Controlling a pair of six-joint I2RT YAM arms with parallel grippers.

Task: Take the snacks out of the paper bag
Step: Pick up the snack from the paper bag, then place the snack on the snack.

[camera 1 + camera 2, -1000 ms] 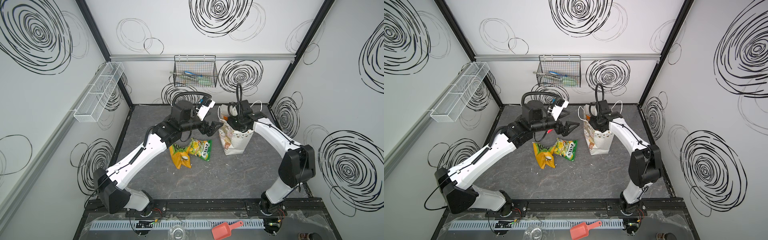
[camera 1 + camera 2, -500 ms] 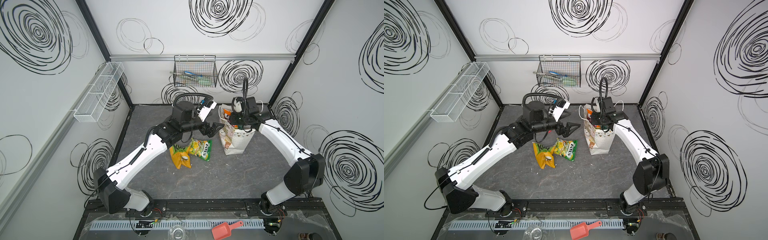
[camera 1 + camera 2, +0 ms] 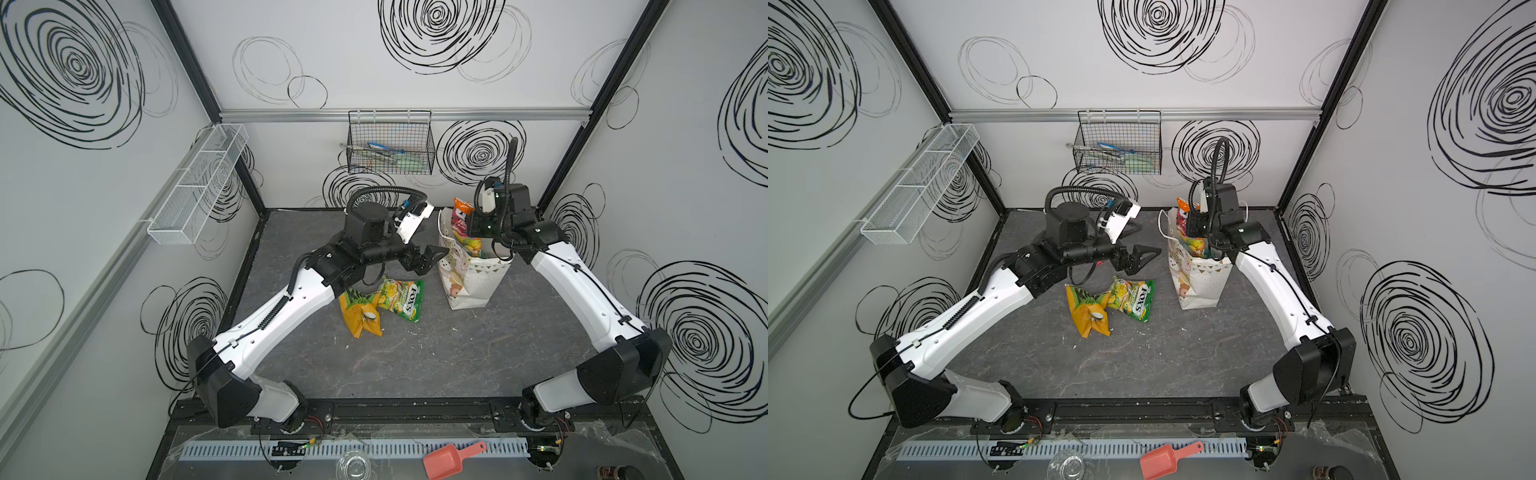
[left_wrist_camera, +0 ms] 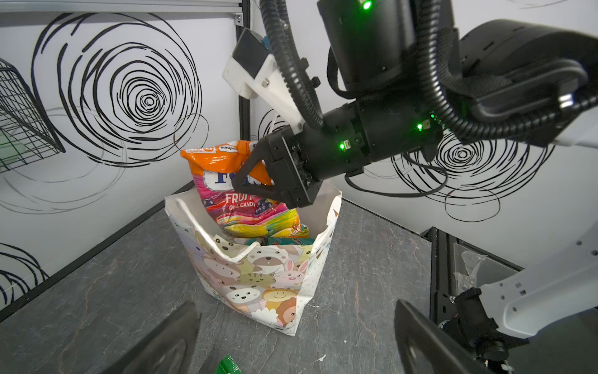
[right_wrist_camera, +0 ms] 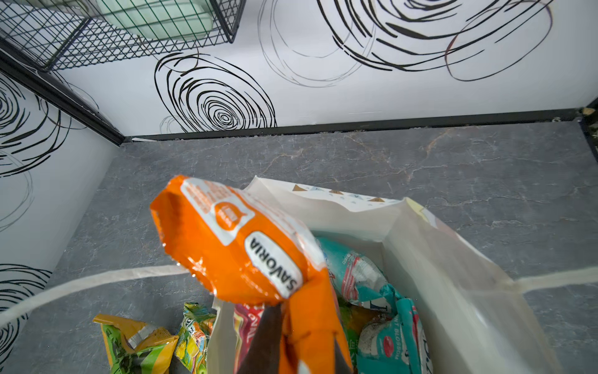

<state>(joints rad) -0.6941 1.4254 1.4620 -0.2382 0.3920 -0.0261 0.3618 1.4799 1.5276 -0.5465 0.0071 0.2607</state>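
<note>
**Right hand** [image 4: 241, 185]: clenched on the upper part of the multicolour packet [image 4: 249, 207]. The packet is raised mostly above the paper bag [image 4: 259, 285], with its lower end within the mouth. The left wrist view shows this grip plainly.

**Left hand** [image 3: 430, 259]: released and empty, with its fingers spread wide. It hovers above the surface [image 3: 415, 365], just beside the bag.

**Paper bag:** it stands upright toward the rear of the surface in both top views.

**Bag contents:** only the right wrist view looks inside, where teal packets [image 5: 356, 272] lie below the raised one.

**Already out:** the top views show an orange-green packet [image 3: 357, 311] touching a green-yellow packet [image 3: 401, 297] marked FOX'S. Both lie flat near the bag.
</note>
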